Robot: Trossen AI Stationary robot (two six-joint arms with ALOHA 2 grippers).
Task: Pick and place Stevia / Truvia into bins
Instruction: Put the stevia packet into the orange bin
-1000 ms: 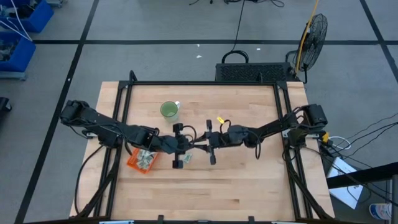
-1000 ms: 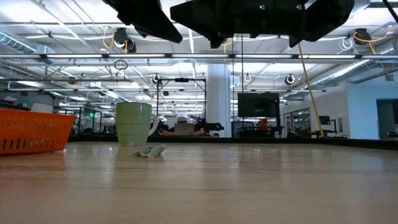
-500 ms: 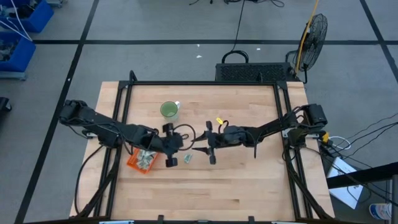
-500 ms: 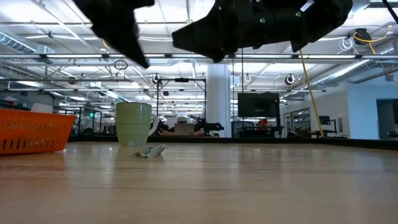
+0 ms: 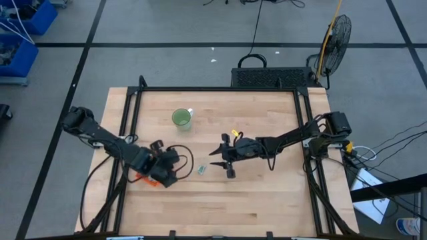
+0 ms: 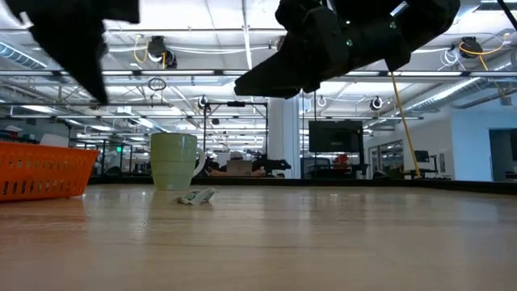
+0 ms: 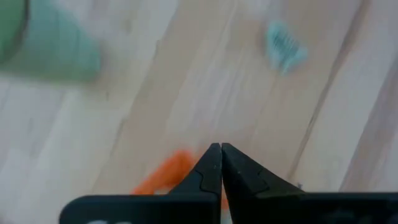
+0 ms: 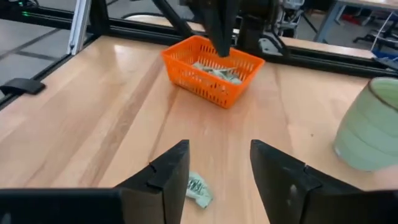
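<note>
The left gripper [image 7: 221, 163] hangs over the orange bin [image 8: 212, 70] at about eight o'clock from the table's [image 5: 267, 200] centre, its fingers pressed together with nothing visible between them. The bin holds several Stevia packets [image 8: 215, 70]. One loose packet [image 5: 201, 170] lies flat on the wood at three o'clock from the bin, just beside the right gripper [image 8: 219, 173], whose fingers are spread apart above it. A green cup [image 5: 181, 119] stands at twelve o'clock from the loose packet.
</note>
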